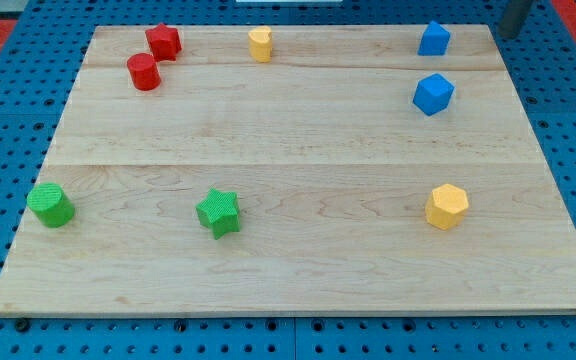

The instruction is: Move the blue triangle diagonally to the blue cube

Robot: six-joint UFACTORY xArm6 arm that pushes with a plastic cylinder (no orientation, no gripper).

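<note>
Two blue blocks sit near the worktop's (pixel 298 270) top-right corner: blue triangle (pixel 433 39) at the top edge, blue cube (pixel 433 94) just below. My tip (pixel 509 33) hovers right of the triangle; I carry no pincer, only this rod for pushing.

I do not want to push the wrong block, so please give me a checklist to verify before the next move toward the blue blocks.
1. Blue triangle located: ok, at the view's top right, near the board's far edge.
2. Blue cube located: ok, just below the triangle in the view, with a gap between them.
3. My tip visible: cannot tell exactly; only a dark rod end shows at the top right corner, off the board, right of the triangle.
4. Tip touching the triangle: not ok, they are apart.
5. Gap between the two blue blocks free: ok, no block lies there.
6. Other blocks near: ok, the yellow block sits well below the cube.
</note>
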